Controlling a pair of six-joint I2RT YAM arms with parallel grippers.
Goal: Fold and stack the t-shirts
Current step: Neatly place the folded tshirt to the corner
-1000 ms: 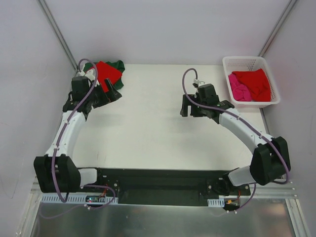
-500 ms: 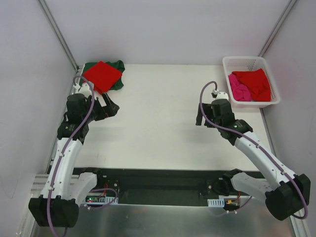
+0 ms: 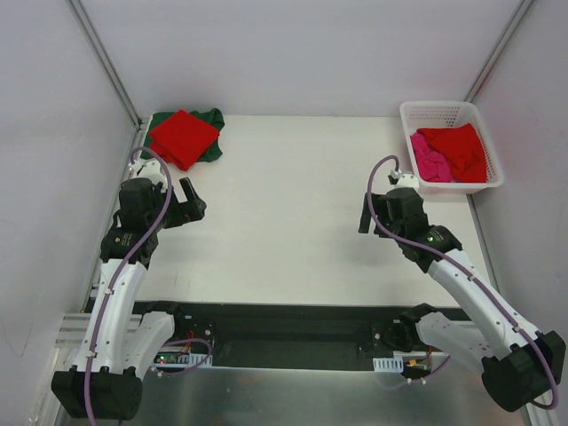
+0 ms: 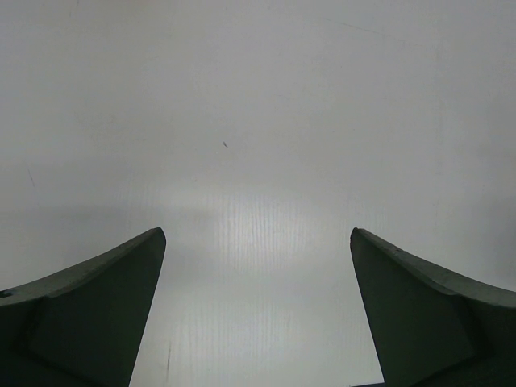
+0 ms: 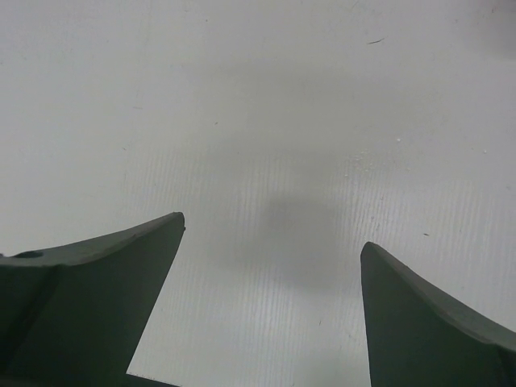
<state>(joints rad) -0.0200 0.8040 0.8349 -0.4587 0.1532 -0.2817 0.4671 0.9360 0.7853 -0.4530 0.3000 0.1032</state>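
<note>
A folded bright red t-shirt lies on top of a dark green t-shirt at the table's far left corner. Another red t-shirt and a pink one lie crumpled in the white basket at the far right. My left gripper hangs open below the stack, apart from it. In the left wrist view its fingers frame only bare table. My right gripper stands open left of the basket, and its fingers show nothing between them.
The white table lies between the arms. Metal frame posts rise at both back corners. The arms' black base rail runs along the near edge.
Both arms have drawn back toward the near edge. The left gripper has left the red t-shirt lying folded on the green one. The right gripper has moved right, toward the basket.
</note>
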